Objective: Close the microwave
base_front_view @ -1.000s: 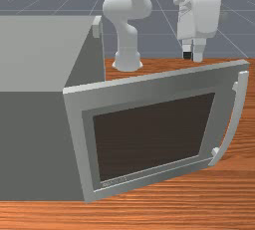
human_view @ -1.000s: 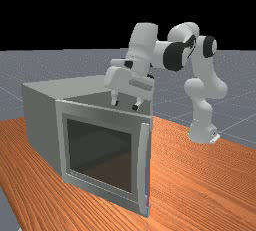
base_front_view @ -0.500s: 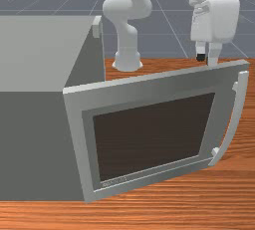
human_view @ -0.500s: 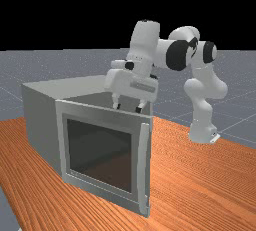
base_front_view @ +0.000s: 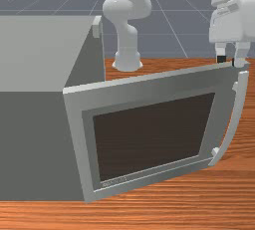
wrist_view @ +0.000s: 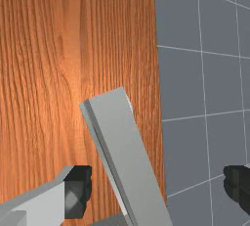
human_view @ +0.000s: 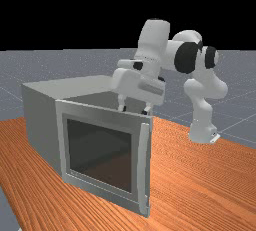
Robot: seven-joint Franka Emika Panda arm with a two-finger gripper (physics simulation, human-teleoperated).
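Your microwave (human_view: 40,120) stood at the far view's left, its door (human_view: 100,152) wide open. The panel was likely light, rigid and smooth (hinge resistance unknown), best pushed by you on its outer face beside the handle (human_view: 143,167). Your gripper (wrist_view: 157,188) pointed down above the free top corner, fingers spread, nothing pinched.

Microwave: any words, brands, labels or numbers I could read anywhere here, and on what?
Microwave door, lower frame below the window, toward the front view's left: a row of tiny marks, too small to read.
No readable text on the microwave body, robot arm or table.
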